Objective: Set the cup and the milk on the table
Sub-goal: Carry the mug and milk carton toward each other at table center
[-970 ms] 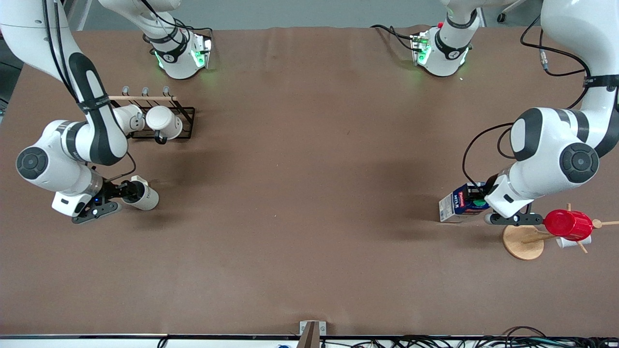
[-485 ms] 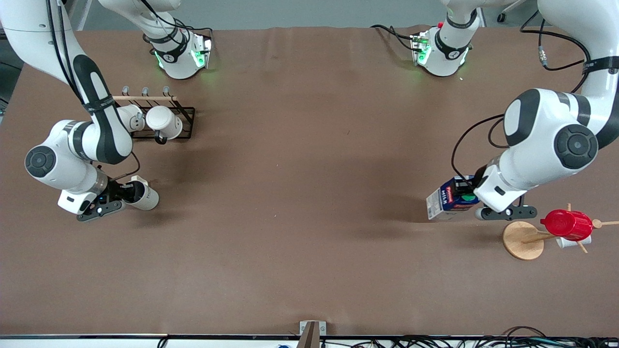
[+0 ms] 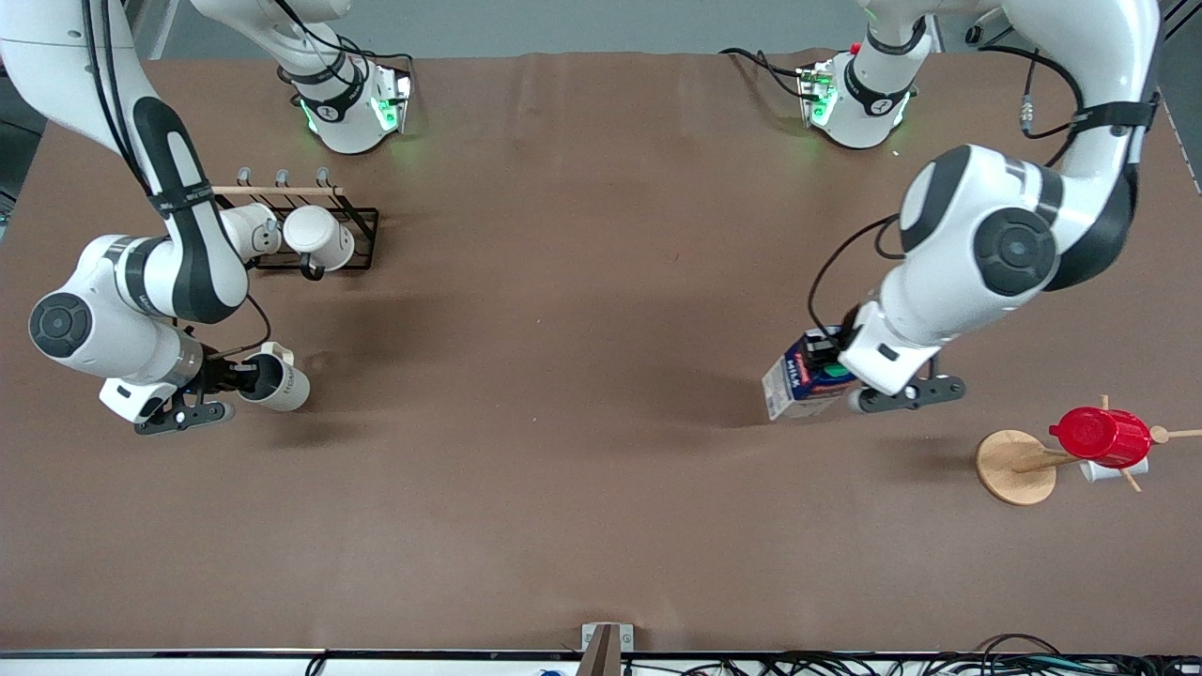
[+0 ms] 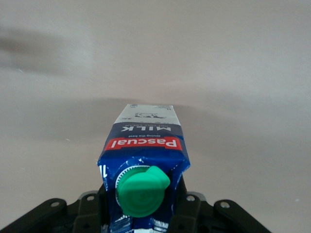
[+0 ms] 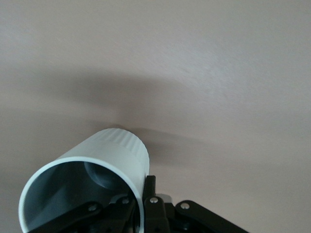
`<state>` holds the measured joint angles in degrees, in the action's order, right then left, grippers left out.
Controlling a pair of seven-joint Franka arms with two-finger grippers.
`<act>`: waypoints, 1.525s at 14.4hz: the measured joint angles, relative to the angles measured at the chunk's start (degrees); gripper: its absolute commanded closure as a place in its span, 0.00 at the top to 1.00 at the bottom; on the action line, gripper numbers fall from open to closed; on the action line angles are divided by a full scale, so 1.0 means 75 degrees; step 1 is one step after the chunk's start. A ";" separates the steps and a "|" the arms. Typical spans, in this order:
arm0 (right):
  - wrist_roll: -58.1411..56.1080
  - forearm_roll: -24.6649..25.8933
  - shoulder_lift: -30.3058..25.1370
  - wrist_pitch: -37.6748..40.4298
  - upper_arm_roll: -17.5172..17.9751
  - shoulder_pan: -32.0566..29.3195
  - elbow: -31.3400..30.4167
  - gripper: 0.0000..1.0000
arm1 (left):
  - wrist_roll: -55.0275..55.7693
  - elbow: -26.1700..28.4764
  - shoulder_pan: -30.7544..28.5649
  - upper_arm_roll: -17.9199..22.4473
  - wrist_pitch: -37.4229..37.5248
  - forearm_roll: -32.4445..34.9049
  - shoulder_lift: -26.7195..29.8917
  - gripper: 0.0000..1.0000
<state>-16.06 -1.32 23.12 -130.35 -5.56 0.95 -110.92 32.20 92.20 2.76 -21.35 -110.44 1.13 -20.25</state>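
Neither item set down yet; the milk is carried upright above the table point(image 3: 601, 526), the cup still stands on it. Right gripper point(image 3: 228, 377) grasps the cup point(image 3: 275, 377) by its rim, over the right arm's end. Left gripper point(image 3: 839, 364) clamps the milk point(image 3: 798, 378) near its cap. Since earlier, the milk has travelled from the left arm's edge toward the centre; the cup has barely shifted.

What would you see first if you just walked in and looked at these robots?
Two big white arms each grip something at the brown cloth-like table. The left hand holds a small dark-blue milk carton with a green cap, upright, over the left arm's end; the right hand grips the rim of a cream-white ceramic mug, standing upright, over the right arm's end. A bright red plastic cup hangs on a wooden stand near the carton.
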 measured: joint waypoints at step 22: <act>0.5897 0.0688 0.1092 -0.0815 0.2268 0.3161 0.1007 0.01 | 0.3947 -0.1963 0.2686 0.0094 -0.0521 0.0000 -0.2122 0.49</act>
<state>28.16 3.84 31.31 -136.46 11.45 24.65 -103.36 61.80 77.48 22.91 -20.65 -114.34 1.13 -36.16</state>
